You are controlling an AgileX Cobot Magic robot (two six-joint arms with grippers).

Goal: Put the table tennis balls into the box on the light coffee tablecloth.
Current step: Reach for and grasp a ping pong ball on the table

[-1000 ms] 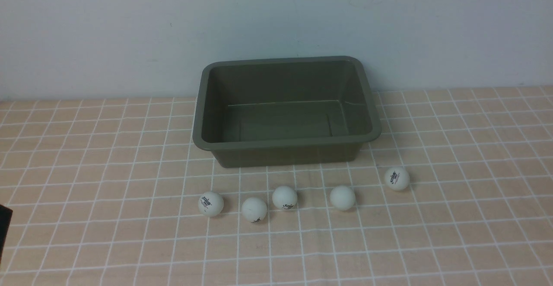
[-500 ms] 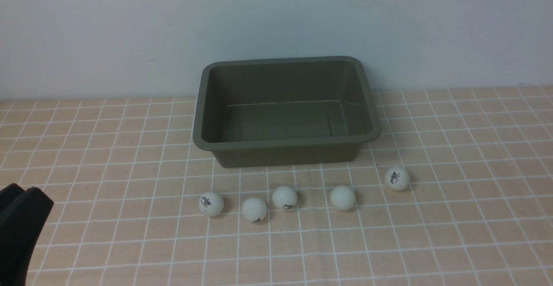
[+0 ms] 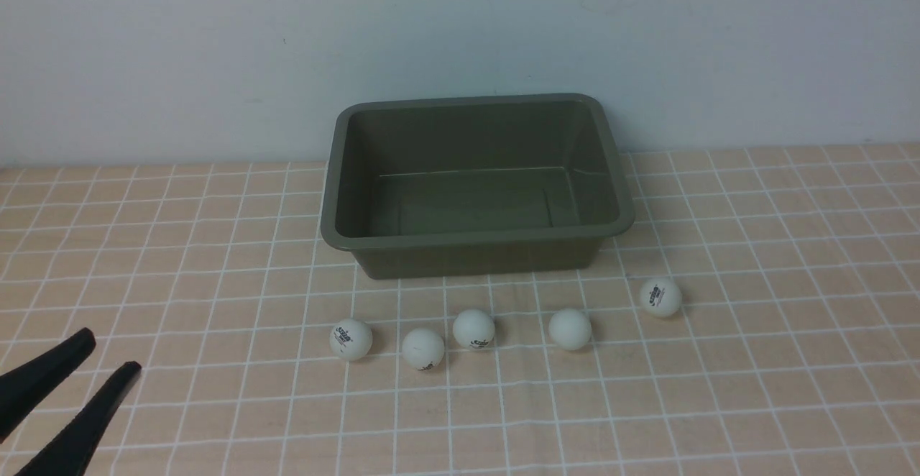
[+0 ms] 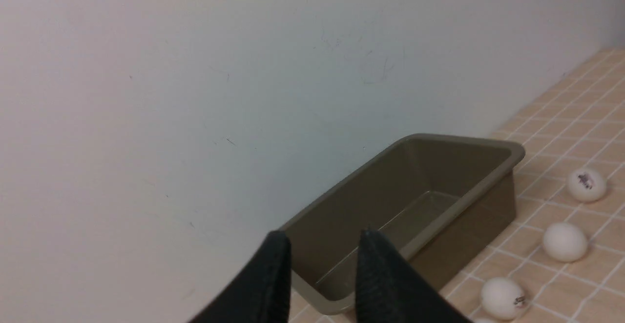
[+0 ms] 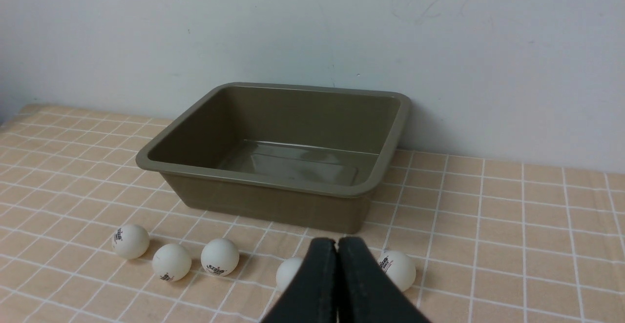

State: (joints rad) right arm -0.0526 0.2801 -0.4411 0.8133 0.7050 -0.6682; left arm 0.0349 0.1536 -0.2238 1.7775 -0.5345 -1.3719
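1. The left fingers (image 3: 115, 384) hover parted and empty at the near left corner; the right fingers (image 5: 337, 251) are pressed together on nothing.
2. Five table tennis balls (image 3: 474, 328) lie in a loose row on the light coffee tablecloth (image 3: 755, 390), just before the empty box (image 3: 474, 240).

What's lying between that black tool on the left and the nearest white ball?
Nothing. In the front view, only bare tablecloth lies between the left tool and the leftmost ball.
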